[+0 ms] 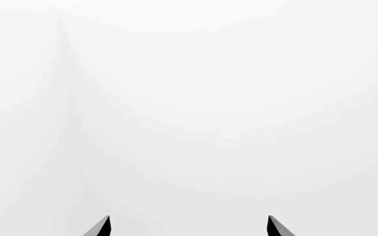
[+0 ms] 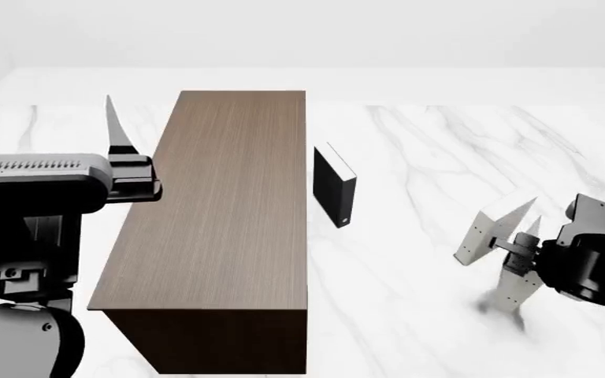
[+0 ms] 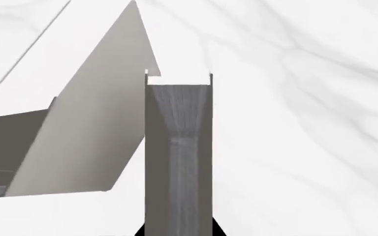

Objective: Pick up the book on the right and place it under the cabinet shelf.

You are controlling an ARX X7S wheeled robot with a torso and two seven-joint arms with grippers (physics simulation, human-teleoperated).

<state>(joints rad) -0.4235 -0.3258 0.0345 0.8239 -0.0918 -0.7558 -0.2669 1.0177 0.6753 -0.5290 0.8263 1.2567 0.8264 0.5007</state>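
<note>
- At the far left of the head view, the left gripper (image 2: 42, 126) is raised beside the cabinet, its two dark fingers pointing away from the robot. The fingers are spread wide apart with nothing between them.
- The left wrist view shows only the two dark tips of that gripper (image 1: 189, 228) against a plain white background.
- Just right of that arm, the cabinet shelf (image 2: 218, 213), a long dark-brown wood-grain box, runs lengthways away from the robot on the white marble table (image 2: 418, 134).
- Near the cabinet's right side but apart from it, a black book (image 2: 332, 185) with white pages stands upright on the table.
- Well to the right of the cabinet, with bare marble between, is the book (image 2: 491, 228). It is thin and white, tilted, and has two small dark dots on its narrow edge. It is not under the cabinet.
- The right gripper (image 2: 517, 247) is clamped onto this book. In the right wrist view the book (image 3: 177, 147) runs straight out from between the dark fingertips (image 3: 218, 232), its grey page edge facing the camera.
- Right beside it, a second white book (image 2: 513, 287) stands slanted on the table. In the wrist view this second book (image 3: 84, 123) leans at an angle close to the held one; whether they touch cannot be told.
</note>
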